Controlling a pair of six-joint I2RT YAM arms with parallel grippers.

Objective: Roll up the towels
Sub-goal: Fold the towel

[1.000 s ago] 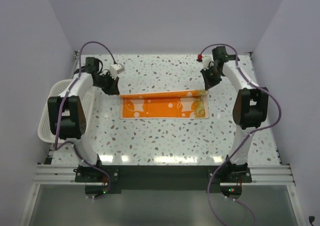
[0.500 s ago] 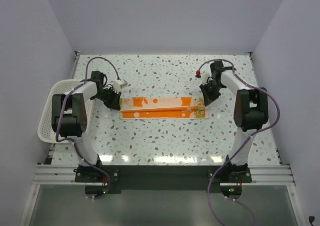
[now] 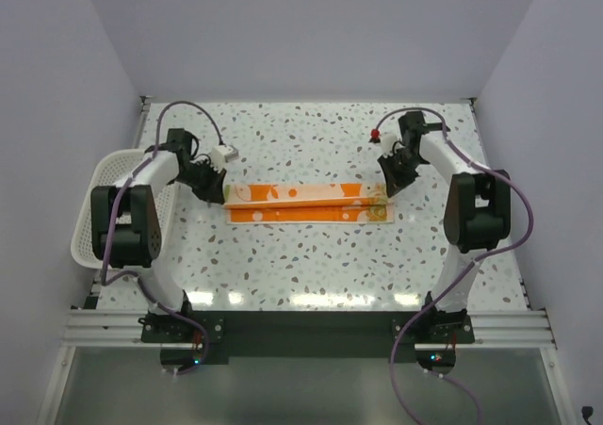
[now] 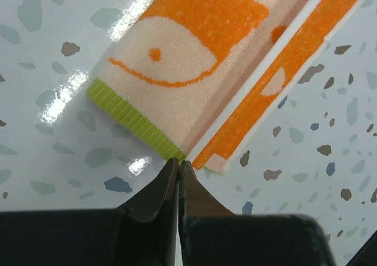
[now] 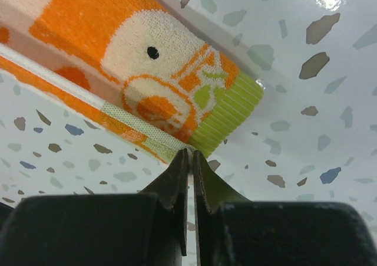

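The towel (image 3: 301, 204) lies as a long narrow orange and cream strip across the middle of the table, its far long edge folded over toward the near side. My left gripper (image 3: 218, 190) is at the strip's left end. In the left wrist view the left gripper (image 4: 178, 161) is shut on the corner of the folded towel (image 4: 194, 59), beside its green hem. My right gripper (image 3: 389, 187) is at the right end. In the right wrist view the right gripper (image 5: 191, 153) is shut on the towel (image 5: 118, 36) corner by the green hem.
A white mesh basket (image 3: 102, 208) hangs off the table's left edge, close behind the left arm. Purple walls enclose the speckled table (image 3: 311, 265) at the back and both sides. The arm bases stand at the near edge.
Both grippers have carried the towel's far edge toward the near side and lowered it. The wide cloth is now a narrow folded strip.
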